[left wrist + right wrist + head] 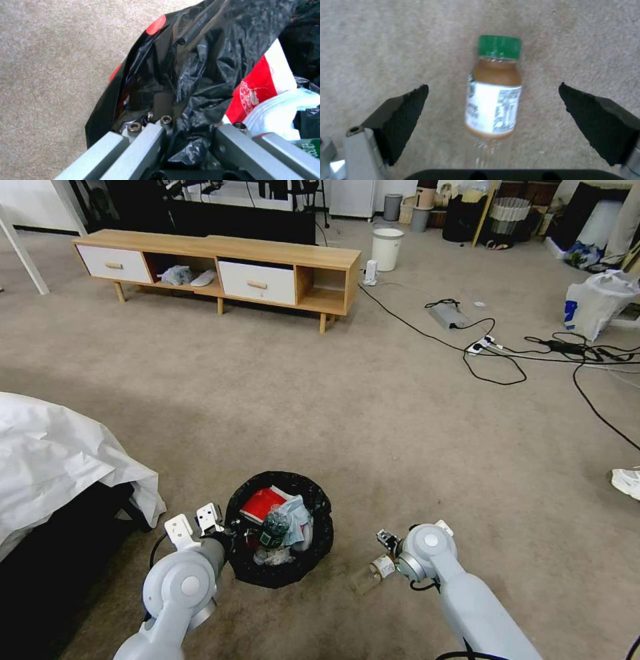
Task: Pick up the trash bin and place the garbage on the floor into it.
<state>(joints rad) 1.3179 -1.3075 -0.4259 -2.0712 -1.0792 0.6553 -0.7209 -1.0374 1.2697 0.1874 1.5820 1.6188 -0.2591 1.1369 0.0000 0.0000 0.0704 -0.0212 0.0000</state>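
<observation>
beige carpet floor (347,400) all round, cables trailing off right, left hand (186,147) pinched on the bagged rim of the trash bin (280,527), right hand (493,100) spread wide either side of a green-capped bottle (494,95) lying flat, untouched.

Even indoor light, soft shadows, wide-angle bending at edges, wrist views slightly blurred.

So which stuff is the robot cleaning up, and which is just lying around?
For the job:
- trash bin, rim held by the left gripper
- green-capped bottle on the floor, between the right gripper's open fingers
- red wrapper and tissues, already binned

Just lying about:
- white bucket
- black cables
- wooden cabinet
- white plastic bag
</observation>
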